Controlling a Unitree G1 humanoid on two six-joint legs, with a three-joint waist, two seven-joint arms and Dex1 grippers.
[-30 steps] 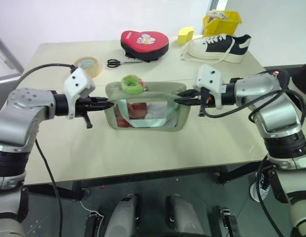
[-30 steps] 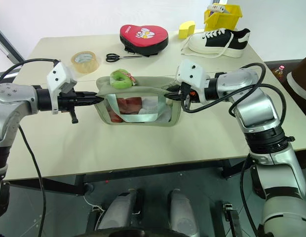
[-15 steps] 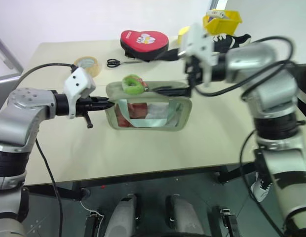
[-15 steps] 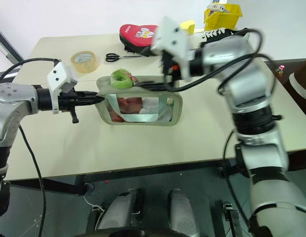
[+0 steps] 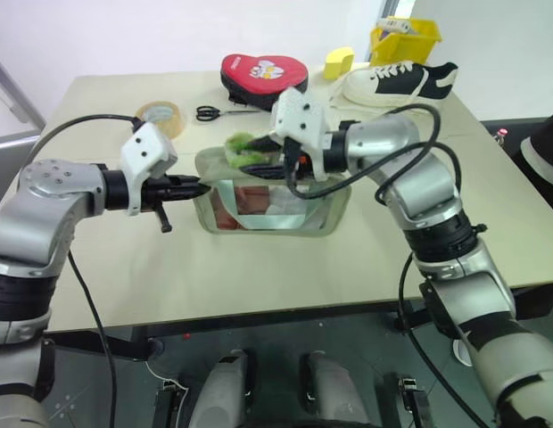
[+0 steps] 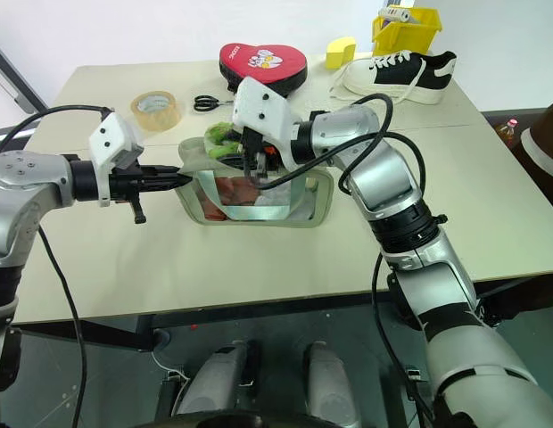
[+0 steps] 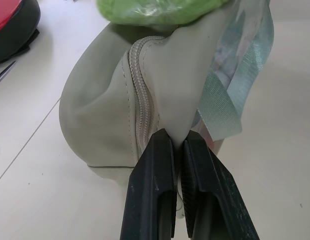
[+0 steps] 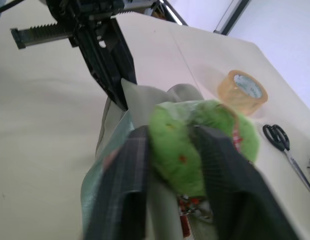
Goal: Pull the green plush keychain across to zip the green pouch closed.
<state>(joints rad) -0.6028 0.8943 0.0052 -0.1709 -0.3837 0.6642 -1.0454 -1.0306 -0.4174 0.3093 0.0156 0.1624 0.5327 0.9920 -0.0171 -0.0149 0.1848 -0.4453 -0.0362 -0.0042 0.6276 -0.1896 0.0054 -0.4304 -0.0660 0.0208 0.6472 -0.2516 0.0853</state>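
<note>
Left pincer [image 7: 179, 145]: fingers pressed together on a fold of the green pouch [image 5: 321, 214] at its end seam, right beside the zipper track. The fabric stands up from the pinch.

Right pincer [image 8: 170, 160]: reaches across over the pouch's top edge; its two fingers sit either side of the green plush keychain [image 8: 195, 145], still closing on the fuzzy charm. A bit of metal chain shows just below the charm, between the fingers.

The keychain lies at the pouch's top edge, on the end nearer the left pincer; the two pincers are close to one another, the left one's tip just beyond the charm in the right wrist view.

The pouch rests on the table [image 5: 259, 276], clear window facing the camera, reddish contents visible behind it, a pale teal strap hanging at the pinched end.

Beyond the right pincer: tape roll [image 5: 160, 116], scissors [image 5: 214, 112], red heart-shaped case [image 5: 263, 76]. Farther off on that arm's side: yellow block [image 5: 337, 62], sneaker [image 5: 397, 82], yellow bin [image 5: 404, 40].
</note>
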